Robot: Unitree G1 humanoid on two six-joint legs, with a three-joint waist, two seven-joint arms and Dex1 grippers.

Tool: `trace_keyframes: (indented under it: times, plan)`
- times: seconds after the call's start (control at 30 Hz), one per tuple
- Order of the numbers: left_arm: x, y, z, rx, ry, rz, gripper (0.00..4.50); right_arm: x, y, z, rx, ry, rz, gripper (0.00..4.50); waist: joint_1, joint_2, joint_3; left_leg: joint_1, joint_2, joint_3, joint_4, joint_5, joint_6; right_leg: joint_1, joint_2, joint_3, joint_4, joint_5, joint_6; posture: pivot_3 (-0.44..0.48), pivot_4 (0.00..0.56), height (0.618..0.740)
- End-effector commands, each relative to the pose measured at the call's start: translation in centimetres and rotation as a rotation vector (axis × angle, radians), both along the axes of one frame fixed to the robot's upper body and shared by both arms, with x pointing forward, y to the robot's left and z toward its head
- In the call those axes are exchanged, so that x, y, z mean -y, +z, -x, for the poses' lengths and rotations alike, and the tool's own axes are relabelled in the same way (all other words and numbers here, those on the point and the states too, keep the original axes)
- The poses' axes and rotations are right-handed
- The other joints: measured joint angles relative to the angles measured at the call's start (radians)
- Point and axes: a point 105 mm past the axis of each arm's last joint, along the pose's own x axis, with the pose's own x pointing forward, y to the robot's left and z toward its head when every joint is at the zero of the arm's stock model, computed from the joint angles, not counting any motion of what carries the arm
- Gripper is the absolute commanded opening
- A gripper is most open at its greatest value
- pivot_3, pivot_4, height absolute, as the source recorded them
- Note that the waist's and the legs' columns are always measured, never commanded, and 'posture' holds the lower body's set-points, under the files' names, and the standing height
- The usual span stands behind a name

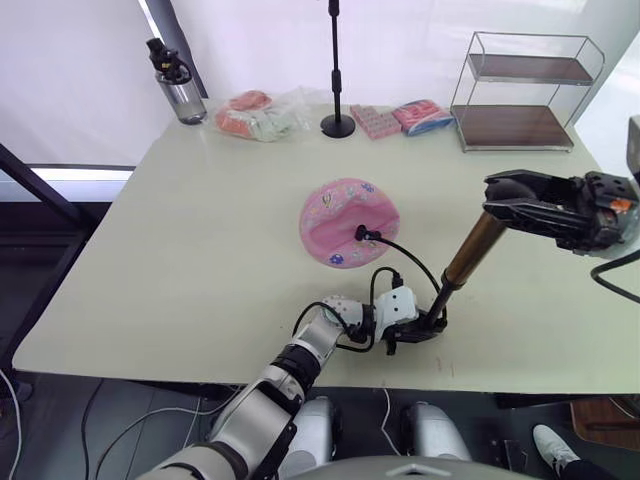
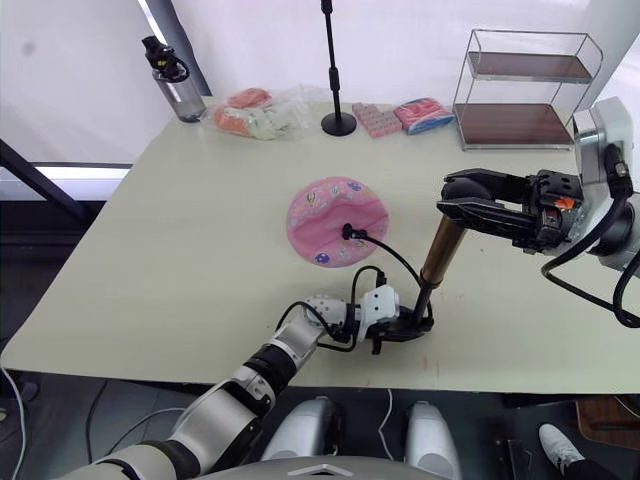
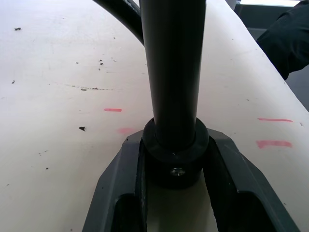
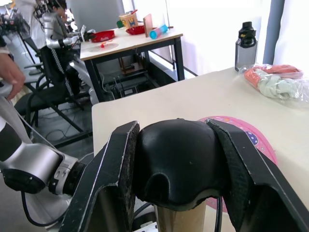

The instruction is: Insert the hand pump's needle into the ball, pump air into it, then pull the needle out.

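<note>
A pink, half-flat ball (image 1: pixel 345 215) lies mid-table. The hand pump (image 1: pixel 472 248) stands tilted near the front edge, its bronze barrel leaning up to the right. My left gripper (image 1: pixel 420 328) is shut on the pump's black bottom cap (image 3: pixel 176 162), fingers (image 3: pixel 120 183) on either side. My right gripper (image 1: pixel 512 203) is shut on the black handle (image 4: pixel 177 159) at the top. The thin black hose (image 1: pixel 415 262) loops from the pump base to a black fitting (image 1: pixel 362 236) on the ball. The needle itself is hidden at that fitting.
Along the table's far edge stand a water bottle (image 1: pixel 178 88), a plastic bag of items (image 1: pixel 262 115), a black stand (image 1: pixel 337 122), pink packs (image 1: pixel 415 117) and a wire shelf (image 1: pixel 525 95). The right wrist view shows another table (image 4: pixel 125 43) and a person's hand (image 4: pixel 12 72).
</note>
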Motion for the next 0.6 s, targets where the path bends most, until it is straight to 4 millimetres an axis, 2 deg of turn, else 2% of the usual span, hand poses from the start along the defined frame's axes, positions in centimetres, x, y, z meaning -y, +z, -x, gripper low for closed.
trace_keyframes:
  times: [0.03, 0.1, 0.23, 0.37, 0.5, 0.6]
  plan:
    - [-2.5, -4.3, 1.6, -0.12, 0.029, -0.152, 1.12, 1.1, 4.0, 0.8, 0.169, -0.026, -0.068, 1.71, 0.0, 0.0, 0.0, -0.001, 0.0, 0.0, 0.0, 0.0, 0.0, -0.001, 0.0, 0.0, 0.0, 0.0, 0.0, 0.0, 0.15, 0.736]
    - [-2.5, -4.3, 1.6, -0.12, 0.032, -0.152, 1.12, 0.7, 3.0, 0.7, 0.142, -0.015, -0.044, 1.71, 0.0, 0.0, 0.0, -0.001, 0.0, 0.0, 0.0, 0.0, 0.0, -0.001, 0.0, 0.0, 0.0, 0.0, 0.0, 0.0, 0.15, 0.736]
    - [-2.5, -4.3, 1.6, -0.122, 0.035, -0.15, 1.12, 0.3, -1.2, 0.4, 0.047, -0.02, 0.052, 1.71, 0.0, 0.0, -0.001, -0.001, 0.0, -0.001, 0.0, 0.0, 0.0, -0.002, 0.0, -0.001, 0.0, 0.0, 0.0, 0.0, 0.15, 0.736]
    - [-2.4, -4.3, 1.6, -0.122, 0.034, -0.147, 1.12, 0.3, -6.3, -0.1, -0.014, -0.042, 0.189, 1.71, -0.002, -0.002, -0.004, 0.002, 0.0, -0.001, 0.0, 0.0, 0.0, 0.003, 0.0, -0.002, 0.0, 0.0, 0.0, 0.0, 0.15, 0.736]
    - [-2.3, -4.3, 1.6, -0.121, 0.035, -0.147, 1.12, 0.2, -10.0, -0.4, -0.086, -0.061, 0.219, 1.71, -0.004, -0.006, -0.005, 0.016, 0.0, -0.002, -0.001, 0.0, 0.0, 0.015, 0.001, -0.001, 0.0, 0.0, 0.0, 0.0, 0.15, 0.736]
    - [-2.3, -4.3, 1.6, -0.119, 0.039, -0.147, 1.12, 0.2, -12.5, -0.4, -0.134, -0.073, 0.234, 1.71, -0.004, -0.007, -0.006, 0.016, 0.001, -0.003, -0.001, 0.0, 0.0, 0.015, 0.0, -0.002, -0.001, 0.0, 0.0, 0.0, 0.15, 0.736]
